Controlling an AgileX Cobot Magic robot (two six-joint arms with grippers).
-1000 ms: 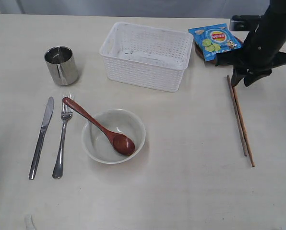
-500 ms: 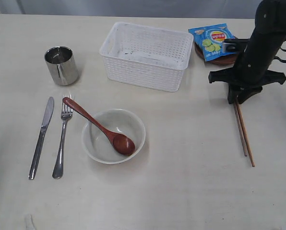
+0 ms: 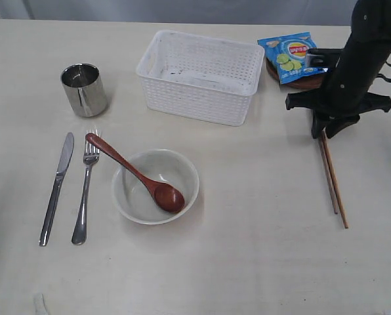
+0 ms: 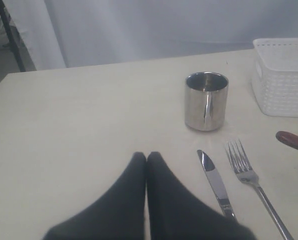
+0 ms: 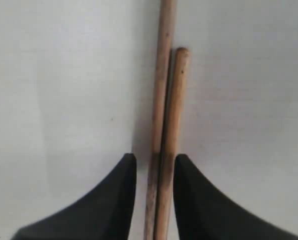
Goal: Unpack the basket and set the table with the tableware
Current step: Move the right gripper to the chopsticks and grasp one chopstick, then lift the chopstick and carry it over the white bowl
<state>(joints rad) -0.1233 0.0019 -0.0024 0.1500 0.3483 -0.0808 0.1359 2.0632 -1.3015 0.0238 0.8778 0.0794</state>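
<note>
The white basket (image 3: 195,102) stands empty at the back of the table (image 3: 248,262). In front of it lie the steel cup (image 3: 84,88), knife (image 3: 56,187), fork (image 3: 85,190) and the off-white bowl (image 3: 182,167) holding the wooden spoon (image 3: 133,172). Two chopsticks (image 3: 332,180) lie side by side on the right. My right gripper (image 3: 325,133) stands over their far end; its wrist view shows the jaws open a little, one on each side of the chopsticks (image 5: 166,110), with thin gaps. My left gripper (image 4: 147,156) is shut and empty near the knife (image 4: 215,182) and cup (image 4: 206,100).
A blue snack bag (image 3: 294,56) lies on the small brown plate (image 3: 307,82) at the back right, just behind my right arm. The left arm is outside the exterior view.
My right arm has moved down from beside the snack bag onto the far end of the chopsticks. The chopsticks and all else lie where they were.
</note>
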